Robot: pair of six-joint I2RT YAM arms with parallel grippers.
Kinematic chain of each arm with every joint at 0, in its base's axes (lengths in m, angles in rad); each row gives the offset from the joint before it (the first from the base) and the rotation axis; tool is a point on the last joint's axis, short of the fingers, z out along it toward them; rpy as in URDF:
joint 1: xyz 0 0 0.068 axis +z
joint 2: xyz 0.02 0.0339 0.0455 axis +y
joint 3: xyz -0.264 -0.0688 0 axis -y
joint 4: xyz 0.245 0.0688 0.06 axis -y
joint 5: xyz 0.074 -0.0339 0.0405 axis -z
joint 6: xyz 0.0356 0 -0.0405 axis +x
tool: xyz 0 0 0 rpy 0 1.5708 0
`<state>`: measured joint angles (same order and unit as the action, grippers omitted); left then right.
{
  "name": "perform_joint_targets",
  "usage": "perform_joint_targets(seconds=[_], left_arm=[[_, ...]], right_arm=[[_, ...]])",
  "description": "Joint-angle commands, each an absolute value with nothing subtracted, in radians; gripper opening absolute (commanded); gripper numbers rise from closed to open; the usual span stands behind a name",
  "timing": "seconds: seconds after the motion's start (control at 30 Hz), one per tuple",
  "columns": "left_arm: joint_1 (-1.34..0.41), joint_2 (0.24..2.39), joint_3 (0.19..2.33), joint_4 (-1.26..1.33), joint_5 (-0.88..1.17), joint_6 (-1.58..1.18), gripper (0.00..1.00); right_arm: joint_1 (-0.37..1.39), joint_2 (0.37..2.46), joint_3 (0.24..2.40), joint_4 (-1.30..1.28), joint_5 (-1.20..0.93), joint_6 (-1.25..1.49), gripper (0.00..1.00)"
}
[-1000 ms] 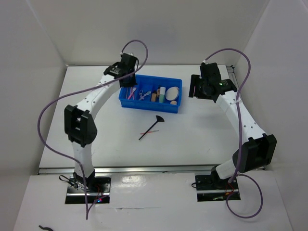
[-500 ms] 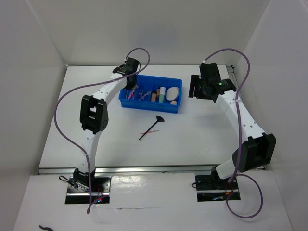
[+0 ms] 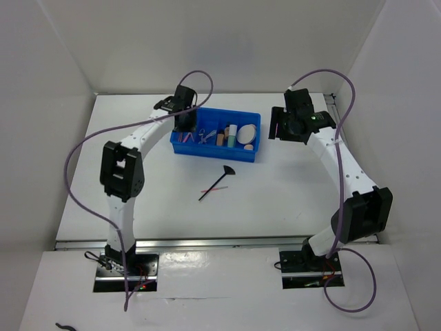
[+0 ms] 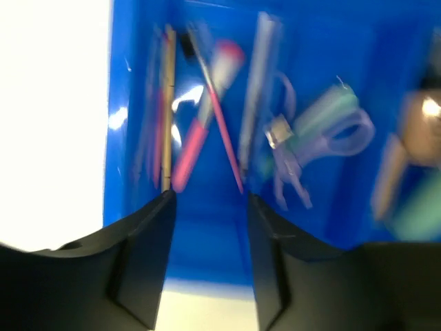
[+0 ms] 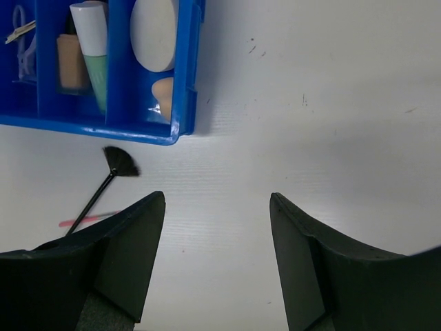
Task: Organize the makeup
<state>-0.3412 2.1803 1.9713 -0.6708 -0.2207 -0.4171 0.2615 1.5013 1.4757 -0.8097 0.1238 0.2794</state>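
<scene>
"Blue tray [image 3: 215, 152]: why does your left gripper [image 4: 207, 203] hang over its nine-o'clock compartment?"
"Thin sticks [image 4: 196, 145] are grouped there; its jaws stand apart, empty."
"Your right gripper [image 5: 217, 200]?"
"Open too, at three o'clock. Black brush [image 3: 216, 183] lies outside, six o'clock of the tray."

We note two arms of same build: left arm [image 3: 148, 131], right arm [image 3: 348, 169], with white link shells and chunky black joint housings. Each trails purple cable [image 3: 67, 172] in wide loop, base to wrist. Both bases [image 3: 124, 265] sit on metal plates, thin red wiring beside them. We spot small green light [image 3: 318, 118] on right wrist block. On left gripper [image 4: 210, 200] and right gripper [image 5: 217, 200]: matte black fingers, flat inner faces, bevelled outsides
</scene>
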Motion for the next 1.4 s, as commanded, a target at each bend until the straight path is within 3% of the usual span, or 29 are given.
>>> perform_joint_targets(seconds=[0.0, 0.13, 0.3, 0.77, 1.03, 1.2, 1.33, 1.37], left_arm=[[-0.442, 1.884, 1.756, -0.572, -0.146, -0.361, 0.54], [-0.577, 1.723, 1.513, -0.525, -0.086, -0.344, 0.52], [-0.713, 1.756, 1.448, -0.592, -0.044, -0.356, 0.61], [-0.787, 2.089, 1.621, -0.658, -0.163, -0.377, 0.6], [-0.756, 2.115, 1.621, -0.661, -0.186, -0.368, 0.58], [-0.747, 2.115, 1.612, -0.67, -0.206, -0.336, 0.49], [-0.747, 2.074, 1.603, -0.661, -0.206, -0.313, 0.27], [-0.747, 2.054, 1.594, -0.661, -0.192, -0.313, 0.15]], right_arm=[[0.259, 1.46, 1.509, -0.81, 0.124, 0.287, 0.7], [0.259, 1.431, 1.509, -0.821, 0.133, 0.296, 0.7], [0.268, 1.398, 1.486, -0.821, 0.143, 0.296, 0.71], [0.268, 1.368, 1.459, -0.83, 0.153, 0.305, 0.71], [0.268, 1.379, 1.459, -0.83, 0.153, 0.305, 0.71], [0.268, 1.388, 1.459, -0.821, 0.153, 0.305, 0.71], [0.268, 1.388, 1.45, -0.821, 0.153, 0.305, 0.71], [0.268, 1.388, 1.45, -0.821, 0.153, 0.305, 0.71]])
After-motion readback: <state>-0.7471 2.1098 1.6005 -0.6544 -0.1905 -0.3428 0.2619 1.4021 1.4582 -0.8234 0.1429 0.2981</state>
